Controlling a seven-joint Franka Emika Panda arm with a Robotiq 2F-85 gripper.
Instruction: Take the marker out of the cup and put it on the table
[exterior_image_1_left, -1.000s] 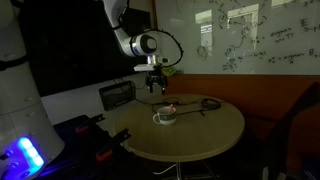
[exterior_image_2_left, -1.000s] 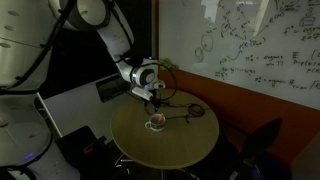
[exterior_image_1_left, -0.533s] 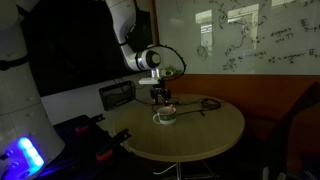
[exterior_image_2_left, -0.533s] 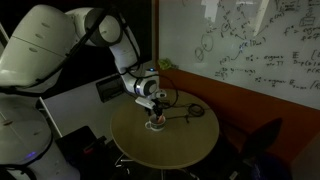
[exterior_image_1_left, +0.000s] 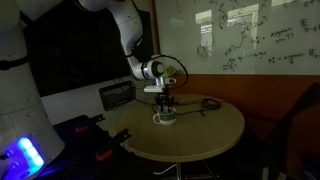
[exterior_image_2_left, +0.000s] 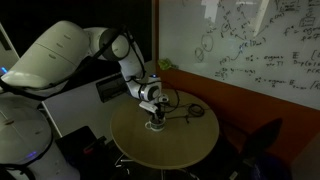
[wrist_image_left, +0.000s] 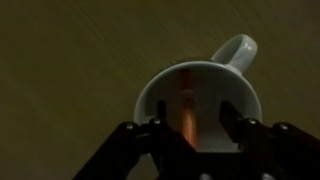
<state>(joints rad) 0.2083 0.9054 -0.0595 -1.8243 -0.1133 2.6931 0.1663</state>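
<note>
"Wrist view, nearest entry?" the checker asks.

"Item 1: gripper (wrist_image_left: 192, 135), lower edge of the frame. Two dark fingers (wrist_image_left: 150, 135), partly open, nothing held between them," the clerk reads.

"Next beyond it?"

"Item 2: marker (wrist_image_left: 187, 112), thin, orange-red. It lies inside the cup (wrist_image_left: 160, 90) at centre frame, directly beyond the gap between the fingers. Its long axis runs up and down the frame, crosswise to the line joining the two fingers, with one finger on either side. Cannot tell whether the fingertips are already below the rim. Item 3: the cup itself, whitish and round, handle toward the upper right."

"Judgement on the approach?"

"The marker sits roughly midway between the fingers, its lower end closest to them. A straight advance and a squeeze would probably catch the shaft across its thin side, and no wrist turn looks necessary. Risk: a finger knocking the cup wall and shifting it."

"Farther out?"

"Item 4: table (exterior_image_1_left: 215, 132), round, light wood, mid-frame in both exterior views. The cup stands on it left of centre, and the gripper hangs directly over the cup, very close. Item 5: black cable (exterior_image_1_left: 207, 103), on the table to the right of the cup, apart from it. Item 6: whiteboard (exterior_image_1_left: 250, 35), upper right, scribbled over, farthest back."
</note>
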